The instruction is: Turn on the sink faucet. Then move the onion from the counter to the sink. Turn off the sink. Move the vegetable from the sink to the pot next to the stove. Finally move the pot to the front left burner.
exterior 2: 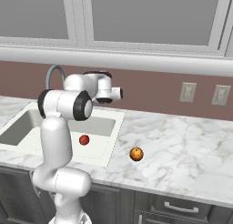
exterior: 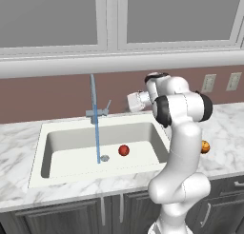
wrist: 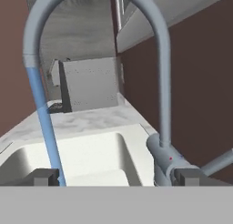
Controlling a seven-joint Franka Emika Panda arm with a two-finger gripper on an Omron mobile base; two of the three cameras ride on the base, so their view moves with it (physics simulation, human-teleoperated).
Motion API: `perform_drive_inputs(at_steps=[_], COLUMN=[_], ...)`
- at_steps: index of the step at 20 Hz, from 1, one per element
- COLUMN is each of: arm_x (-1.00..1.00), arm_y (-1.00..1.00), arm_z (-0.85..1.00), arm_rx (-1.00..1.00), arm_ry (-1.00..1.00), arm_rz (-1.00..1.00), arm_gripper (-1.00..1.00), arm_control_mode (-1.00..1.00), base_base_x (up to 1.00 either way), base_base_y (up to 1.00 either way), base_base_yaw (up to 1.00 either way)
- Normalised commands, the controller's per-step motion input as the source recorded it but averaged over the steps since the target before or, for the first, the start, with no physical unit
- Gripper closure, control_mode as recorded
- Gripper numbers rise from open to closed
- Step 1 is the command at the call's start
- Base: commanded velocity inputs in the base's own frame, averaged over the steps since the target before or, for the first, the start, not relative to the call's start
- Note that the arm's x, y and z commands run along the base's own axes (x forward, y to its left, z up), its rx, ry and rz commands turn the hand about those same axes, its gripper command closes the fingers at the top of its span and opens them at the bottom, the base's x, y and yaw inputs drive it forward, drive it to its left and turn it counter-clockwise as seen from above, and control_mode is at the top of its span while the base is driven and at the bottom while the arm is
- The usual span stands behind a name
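The sink faucet (exterior: 93, 97) (wrist: 161, 73) is running, and a blue stream (exterior: 97, 138) (wrist: 45, 127) falls to the drain of the sink (exterior: 143, 133) (exterior 2: 102, 123). Its side lever (exterior: 108, 105) (wrist: 218, 163) is tilted upward. The red onion (exterior: 124, 150) (exterior 2: 84, 140) lies on the basin floor to the right of the stream. My gripper (wrist: 116, 176) (exterior: 130, 101) is open and holds nothing. It hovers level with the faucet's base, a short way to its right, pointing at it. The marble counter (exterior: 224, 128) (exterior 2: 182, 145) surrounds the basin. The pot and the stove are out of view.
An orange ball with dark stripes (exterior: 205, 146) (exterior 2: 136, 154) sits on the counter right of the sink. A grey box-shaped appliance (wrist: 88, 84) stands on the counter beyond the faucet. Wall outlets (exterior 2: 187, 92) are on the brown backsplash. A window is above.
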Motion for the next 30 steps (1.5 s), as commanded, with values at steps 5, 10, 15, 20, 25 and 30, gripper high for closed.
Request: perform_drive_inputs(at_steps=[5, 10, 15, 20, 25, 30], arm_x=[0.01, 0.00, 0.02, 0.09, 0.09, 0.12], arm_y=[0.00, 0.01, 0.06, 0.04, 0.02, 0.02], arm_z=[-0.13, -0.11, -0.06, -0.05, -0.05, -0.09], arm_rx=[0.00, 0.00, 0.00, 0.00, 0.00, 0.00], arm_ry=[-0.09, -0.06, -0.03, -0.01, 0.00, 0.00], arm_rz=[0.00, -0.02, -0.06, -0.06, -0.05, -0.03], arm_gripper=[-1.00, -1.00, -1.00, -1.00, -1.00, -1.00], arm_control_mode=[-1.00, -1.00, -1.00, -1.00, -1.00, -1.00], base_base_x=[0.00, 0.00, 0.00, 0.00, 0.00, 0.00], base_base_y=[0.00, 0.00, 0.00, 0.00, 0.00, 0.00], base_base_yaw=[0.00, 0.00, 0.00, 0.00, 0.00, 0.00])
